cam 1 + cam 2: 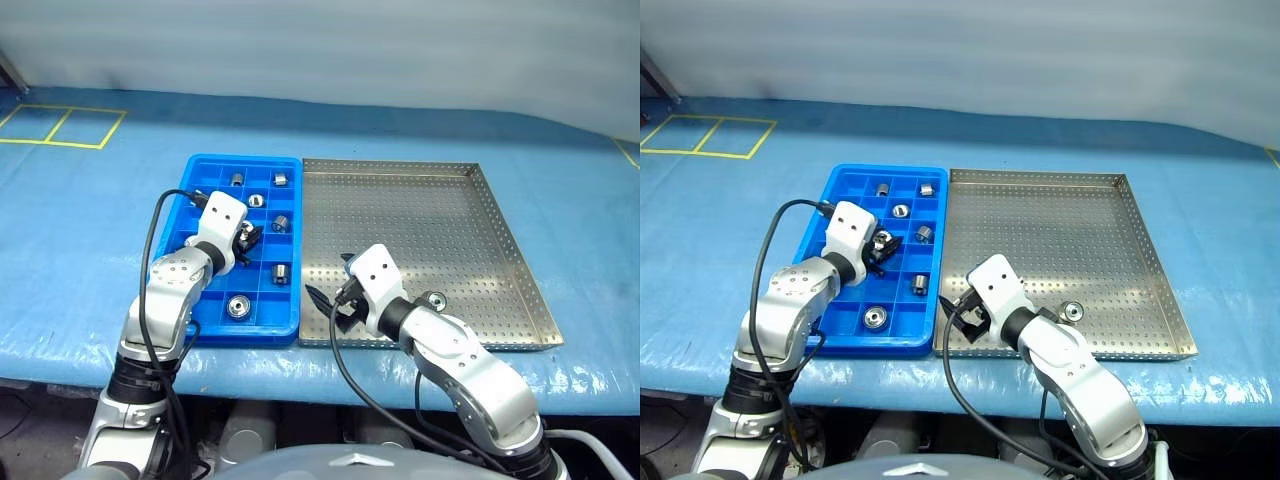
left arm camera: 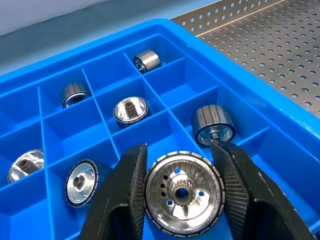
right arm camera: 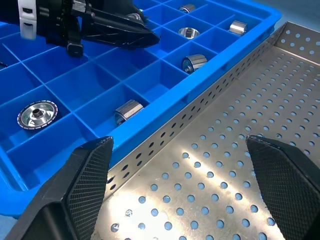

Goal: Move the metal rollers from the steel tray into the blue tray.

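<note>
Rollers sit scattered through the blue tray [image 1: 196, 322], one to a compartment: two in the far row [image 1: 237, 180] and [image 1: 281, 180], others at [image 1: 257, 200], [image 1: 281, 222], [image 1: 281, 273], and a flat one facing up near the front edge [image 1: 238, 306]. My left gripper [image 2: 182, 172] hangs over the middle of that tray, its fingers [image 2: 131, 186] clamped on either side of a disc-shaped roller [image 2: 183, 193], face toward the wrist camera, toothed hole at its centre. Just beyond it a banded roller [image 2: 213, 125] lies on its side in the next compartment.

Steel tray [image 1: 520, 250] lies right beside the blue one, long edges touching. One roller [image 1: 434, 300] rests on its dotted floor near the front rim, close to my right forearm. My right gripper [image 3: 180, 170] hovers over the steel tray's front left corner, fingers [image 3: 90, 175] spread wide apart with nothing between them.
</note>
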You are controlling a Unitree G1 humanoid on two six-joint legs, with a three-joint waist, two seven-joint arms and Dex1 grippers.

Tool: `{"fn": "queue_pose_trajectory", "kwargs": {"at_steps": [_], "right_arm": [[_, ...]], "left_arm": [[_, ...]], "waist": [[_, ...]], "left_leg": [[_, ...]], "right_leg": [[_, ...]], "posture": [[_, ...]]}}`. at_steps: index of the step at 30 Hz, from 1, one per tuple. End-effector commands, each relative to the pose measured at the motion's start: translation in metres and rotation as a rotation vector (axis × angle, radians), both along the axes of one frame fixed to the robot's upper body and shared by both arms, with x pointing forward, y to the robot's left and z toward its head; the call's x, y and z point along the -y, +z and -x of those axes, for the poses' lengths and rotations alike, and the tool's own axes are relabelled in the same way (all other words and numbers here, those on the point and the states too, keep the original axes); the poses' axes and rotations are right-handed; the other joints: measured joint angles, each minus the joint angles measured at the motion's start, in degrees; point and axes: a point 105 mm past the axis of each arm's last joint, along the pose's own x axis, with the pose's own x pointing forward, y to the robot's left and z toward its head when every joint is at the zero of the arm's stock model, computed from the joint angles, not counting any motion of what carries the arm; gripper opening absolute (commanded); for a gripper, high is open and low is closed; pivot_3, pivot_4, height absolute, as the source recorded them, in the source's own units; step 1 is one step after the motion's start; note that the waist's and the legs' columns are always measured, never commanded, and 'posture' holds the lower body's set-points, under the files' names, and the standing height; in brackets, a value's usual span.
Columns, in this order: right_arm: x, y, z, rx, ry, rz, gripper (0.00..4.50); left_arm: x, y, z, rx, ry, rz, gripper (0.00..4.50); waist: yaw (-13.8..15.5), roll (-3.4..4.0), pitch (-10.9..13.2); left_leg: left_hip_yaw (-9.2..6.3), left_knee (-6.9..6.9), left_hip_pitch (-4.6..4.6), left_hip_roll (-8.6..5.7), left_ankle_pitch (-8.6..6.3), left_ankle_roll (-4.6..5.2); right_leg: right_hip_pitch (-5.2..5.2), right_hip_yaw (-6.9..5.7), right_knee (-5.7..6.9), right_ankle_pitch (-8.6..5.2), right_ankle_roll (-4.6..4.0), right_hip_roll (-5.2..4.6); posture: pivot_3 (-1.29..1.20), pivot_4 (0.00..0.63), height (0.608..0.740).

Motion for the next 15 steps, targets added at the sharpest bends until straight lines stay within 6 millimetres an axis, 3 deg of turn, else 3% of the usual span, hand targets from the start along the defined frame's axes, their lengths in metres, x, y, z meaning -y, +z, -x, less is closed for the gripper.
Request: {"fn": "queue_pose_trajectory", "kwargs": {"at_steps": [1,7,15], "right_arm": [[0.0,0.011,0.002,0.049,-0.005,-0.021,4.5],[0.001,0.011,0.003,0.047,-0.014,-0.019,4.5],[0.003,0.01,0.003,0.045,-0.02,-0.012,4.5]], "left_arm": [[-0.002,-0.004,0.001,-0.019,0.003,-0.008,1.74],[-0.002,-0.015,0.004,-0.07,-0.005,-0.035,1.74],[0.007,-0.01,0.005,-0.062,-0.049,0.004,4.22]], "waist": [[-0.06,0.01,0.0],[-0.46,0.0,0.01],[-0.15,0.0,0.02]], "left_leg": [[0.0,-0.01,0.0,0.0,0.0,0.0],[0.0,-0.01,0.0,0.01,0.0,0.0],[-0.03,-0.02,-0.01,-0.06,0.0,0.0]], "right_leg": [[0.0,0.0,0.0,0.0,0.0,0.0],[0.0,-0.02,-0.01,-0.01,-0.02,-0.02],[0.01,-0.08,-0.03,-0.02,-0.03,-0.14]], "posture": [[0.15,0.15,0.74],[0.15,0.15,0.74],[0.15,0.15,0.74]]}}
